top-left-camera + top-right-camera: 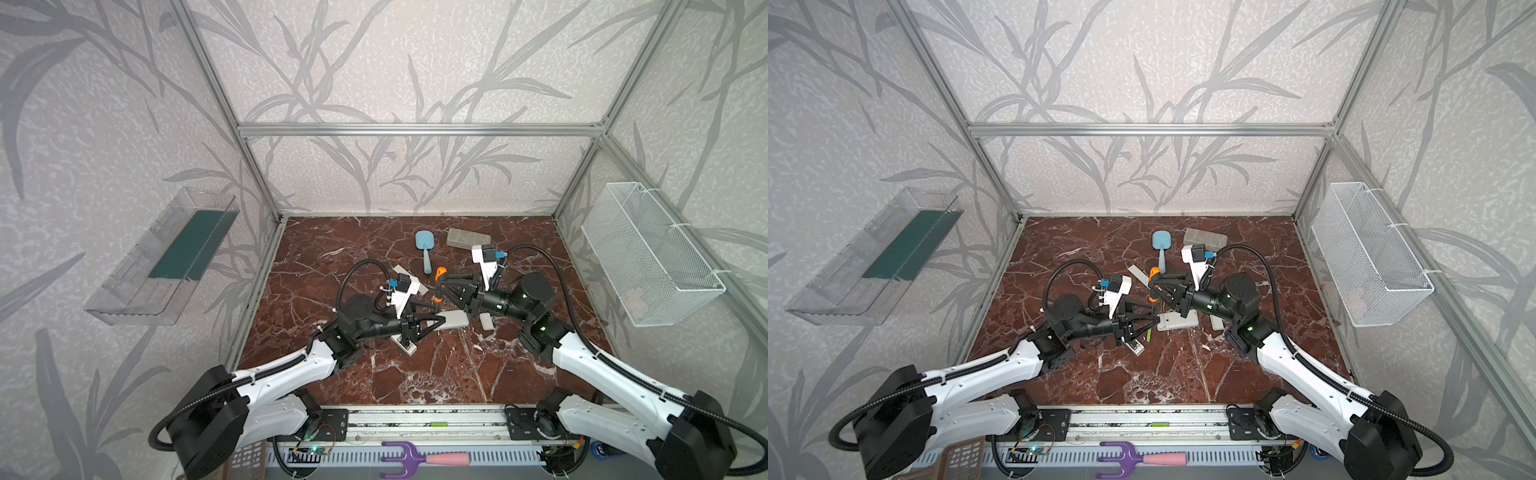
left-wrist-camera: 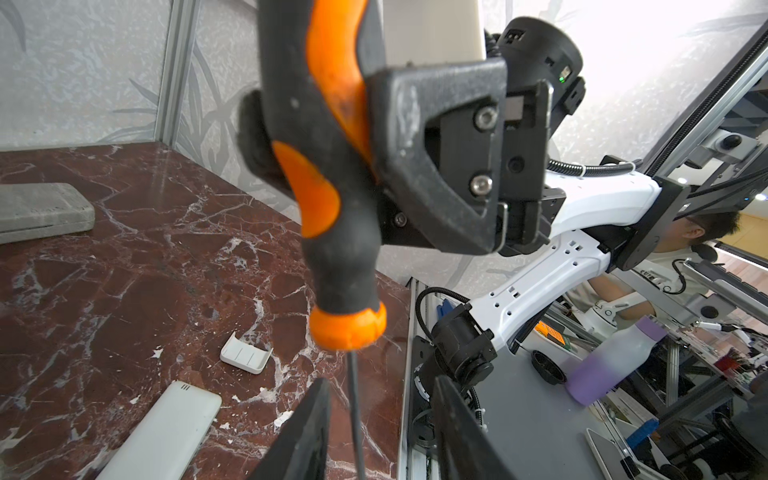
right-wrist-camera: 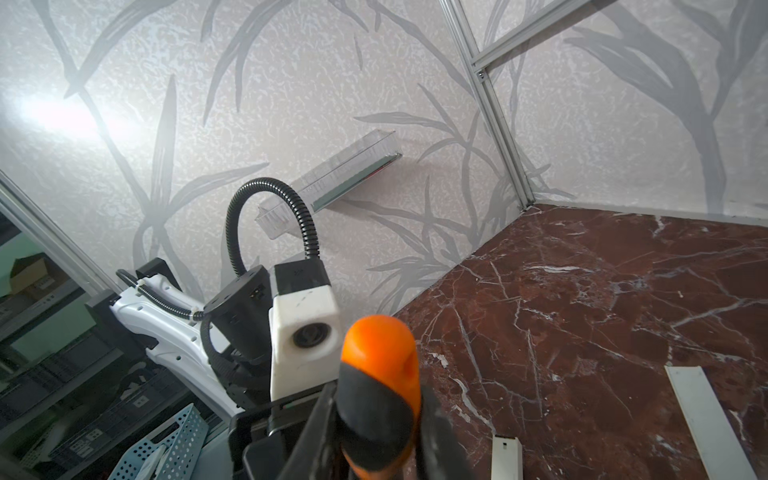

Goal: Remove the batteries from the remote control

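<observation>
The right hand (image 1: 438, 286) is clamped on the black-and-orange grip of the screwdriver (image 1: 439, 272), which stands nearly upright with its thin shaft pointing down at the surface (image 1: 415, 374). The left wrist view shows the grip pinched between that hand's two black fingers.

The left hand (image 1: 1155, 320) reaches in lower from the opposite side, its fingers spread partway with a clear gap between them. In the left wrist view the screwdriver's shaft runs down through that gap without visibly touching either finger (image 2: 311, 436), and the hand has hold of nothing that can be made out. Its tips are well above a white remote (image 1: 1177, 321) resting flat on the surface.

One lime-green battery (image 1: 1148, 336) lies loose on the surface below the left hand's lower finger, between the remote and a second remote (image 1: 1134, 347) that is partly hidden under that hand. No other battery can be made out.

A small white cover (image 1: 486, 321) lies just beyond the remote's far end, apart from it.
</observation>
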